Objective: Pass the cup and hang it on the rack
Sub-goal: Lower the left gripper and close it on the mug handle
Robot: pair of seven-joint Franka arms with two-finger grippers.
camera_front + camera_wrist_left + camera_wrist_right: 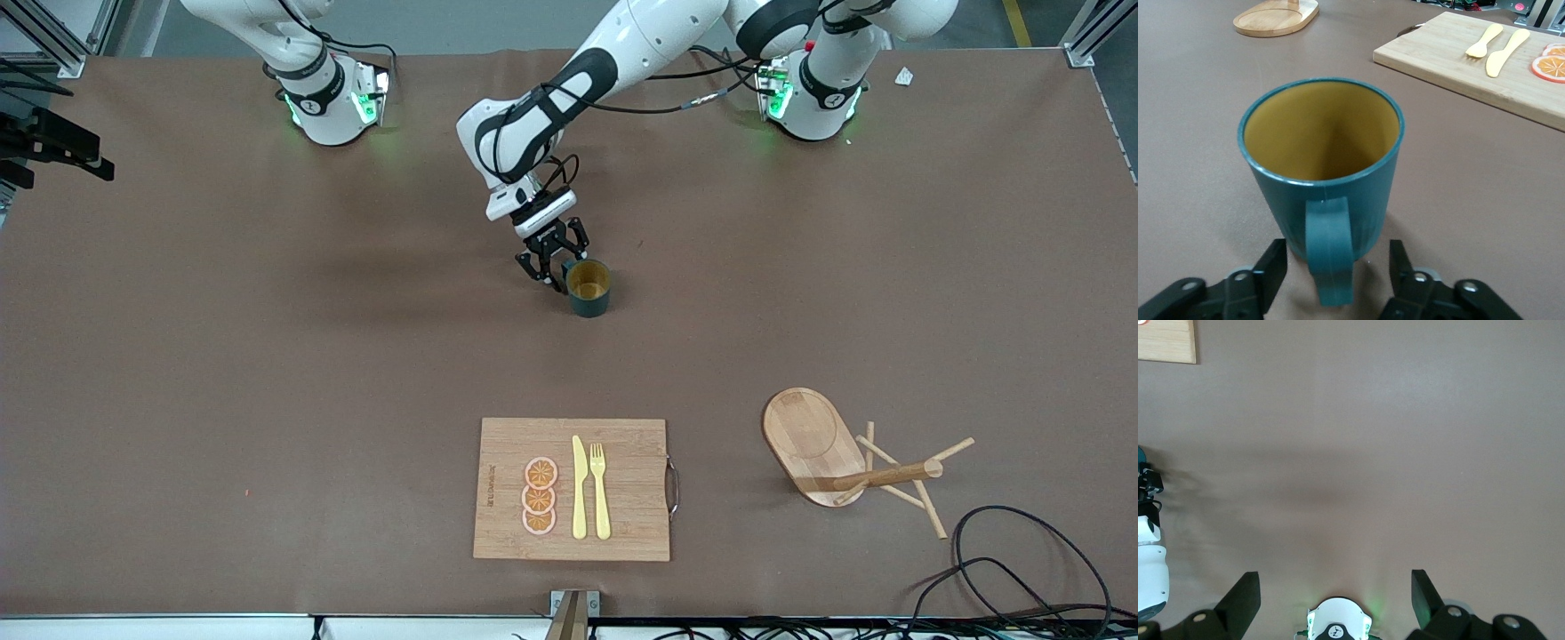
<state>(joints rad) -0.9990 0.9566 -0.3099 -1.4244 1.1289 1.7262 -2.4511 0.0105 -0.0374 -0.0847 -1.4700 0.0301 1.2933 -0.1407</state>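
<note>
Brown matte desk, wide, with both arm bases along the edge farthest from the front camera.

Item 1, the cup: dark teal, yellowish-brown inside, upright on the desk near its middle. The left wrist view shows its handle pointing straight at the left pincer.

Item 2, left pincer: low at the desk, just beside the cup. Fingers spread apart, one on either side of the handle; no contact can be made out.

Item 3, right pincer: fingers apart, nothing between them, held high over bare desk close to its own base. This arm waits; its hand is partly out of the front view.

Item 4, the rack: light wooden mug tree, standing upright, oval base flat on the desk, post and pegs rising from it. It sits nearer the front camera than the cup and well apart from it.

Item 5, cutting board: bamboo, beside the rack toward the right arm's end, carrying orange slices, a yellow knife and a yellow fork.

Status, as judged: the cup rests alone on the desk at mid-table, within the left arm's reach, so the pass looks made or nearly so. Remaining: close on the handle, lift, carry to the rack and hook it on a peg. The upright rack is ready for hanging.
</note>
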